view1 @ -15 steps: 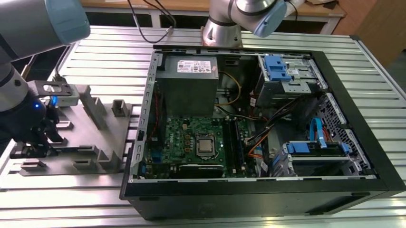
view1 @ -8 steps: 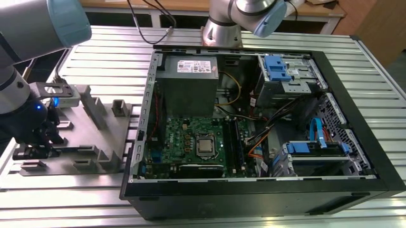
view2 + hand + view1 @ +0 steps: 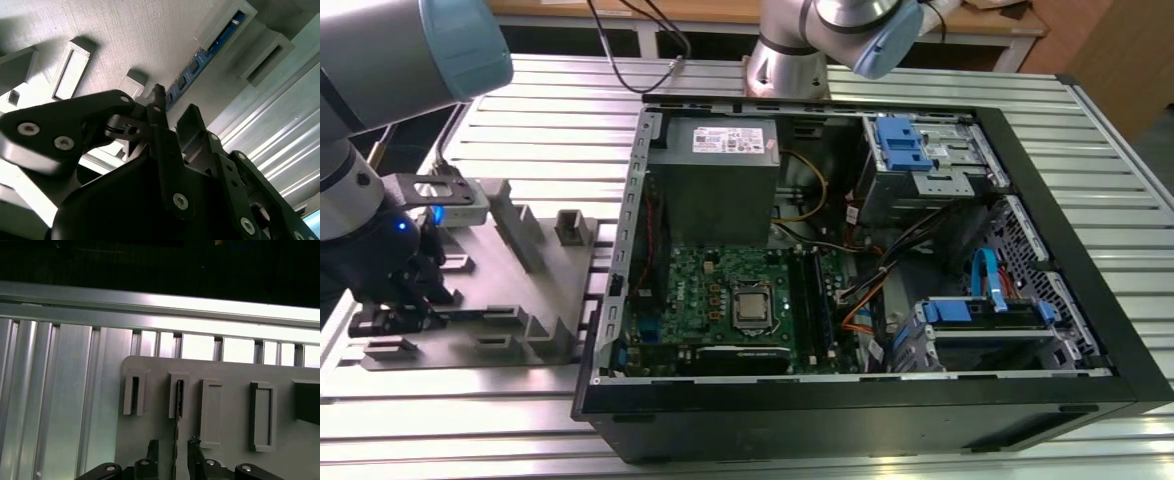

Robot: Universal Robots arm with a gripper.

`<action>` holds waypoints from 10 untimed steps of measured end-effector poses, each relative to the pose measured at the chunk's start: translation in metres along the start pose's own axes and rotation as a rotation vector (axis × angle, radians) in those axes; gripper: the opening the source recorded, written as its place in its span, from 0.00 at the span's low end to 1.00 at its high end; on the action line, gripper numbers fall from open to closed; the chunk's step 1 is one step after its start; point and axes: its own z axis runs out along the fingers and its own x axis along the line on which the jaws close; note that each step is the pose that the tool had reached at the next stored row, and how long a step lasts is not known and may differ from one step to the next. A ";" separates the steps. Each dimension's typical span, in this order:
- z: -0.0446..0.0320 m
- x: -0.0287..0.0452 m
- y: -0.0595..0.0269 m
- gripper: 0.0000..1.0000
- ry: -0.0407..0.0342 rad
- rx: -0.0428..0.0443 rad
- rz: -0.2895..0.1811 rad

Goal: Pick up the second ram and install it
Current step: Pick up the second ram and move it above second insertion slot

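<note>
The spread fingers sat on both sides of the memory stick standing in the grey block; a crooked squeeze could have tipped it or let it slip.

White label on the grey power supply, print too small to read; no other legible text

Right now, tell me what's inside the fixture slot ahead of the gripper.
The second ram stands on edge in that slot of the grey fixture, its near end between the gripper's open jaws. Its lower edge is hidden inside the slot.
</note>
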 end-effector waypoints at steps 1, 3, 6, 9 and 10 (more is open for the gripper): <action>0.0000 0.0000 0.0000 0.31 0.0000 0.0000 0.000; 0.0001 0.0000 0.0000 0.25 0.0000 0.0000 0.000; 0.0001 0.0000 0.0000 0.12 0.0000 0.0000 0.000; 0.0001 0.0000 0.0000 0.12 0.0000 0.0000 0.000; 0.0001 0.0000 0.0000 0.12 0.0000 0.0000 0.000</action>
